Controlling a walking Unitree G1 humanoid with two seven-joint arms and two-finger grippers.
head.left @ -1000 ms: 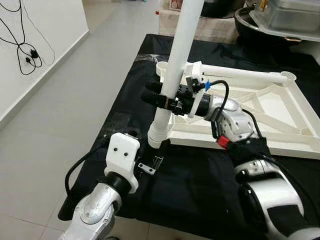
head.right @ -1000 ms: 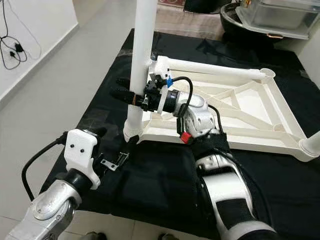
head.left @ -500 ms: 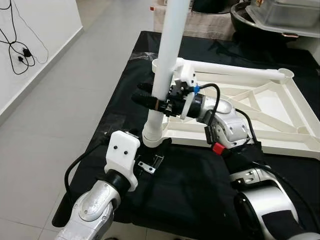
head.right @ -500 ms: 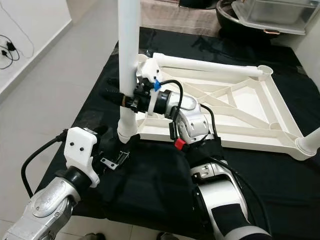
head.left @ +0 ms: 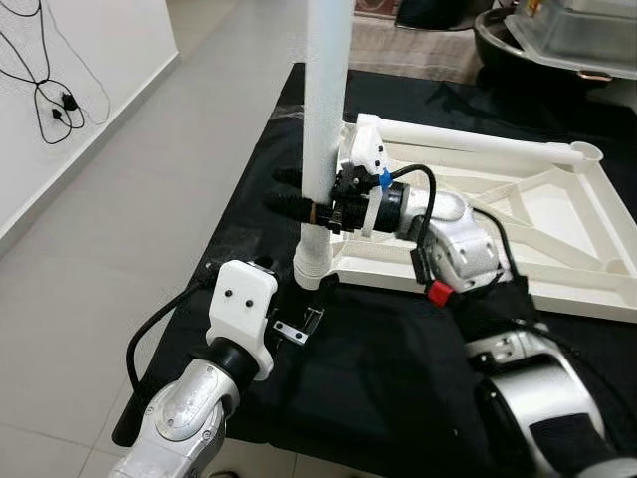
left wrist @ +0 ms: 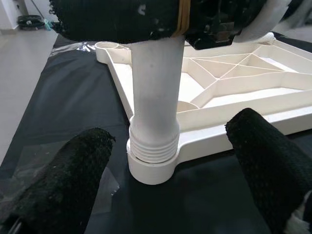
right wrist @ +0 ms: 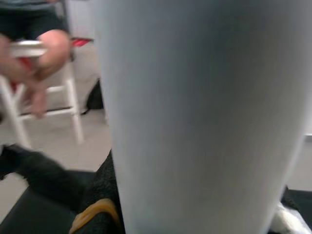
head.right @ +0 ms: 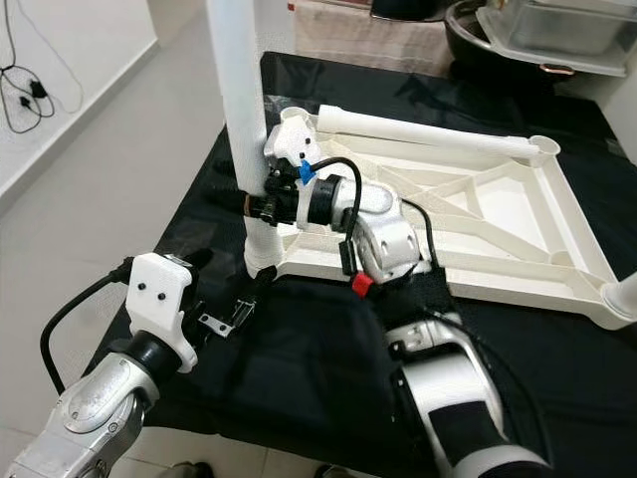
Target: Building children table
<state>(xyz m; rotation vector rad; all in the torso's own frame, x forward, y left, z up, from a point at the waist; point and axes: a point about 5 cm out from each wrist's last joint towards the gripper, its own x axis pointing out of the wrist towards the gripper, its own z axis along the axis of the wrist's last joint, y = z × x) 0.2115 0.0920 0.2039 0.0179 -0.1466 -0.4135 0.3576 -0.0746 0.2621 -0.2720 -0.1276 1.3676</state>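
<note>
A long white table leg [head.left: 323,119] stands nearly upright, and my right gripper [head.left: 299,202] is shut on it just above its threaded lower end [left wrist: 152,146]. That end rests at a near corner socket [left wrist: 151,173] of the white tabletop frame [head.left: 518,229], which lies upside down on the black cloth. My left gripper [left wrist: 170,134] is open and low over the cloth, one black finger on each side of the leg's base without touching it. Its white wrist block [head.left: 242,309] sits at the table's near left. The leg [right wrist: 195,117] stands very close in the right wrist view.
A small metal bracket [head.left: 299,329] is part of my left gripper. Another leg end [head.right: 622,299] shows at the frame's right corner. Bare floor [head.left: 119,229] lies left of the table. A person's legs and a stool [right wrist: 34,73] are beyond.
The leg has swung from a tilt to nearly upright in my right gripper. Its lower end has stayed at the corner socket. My left gripper has stayed put.
</note>
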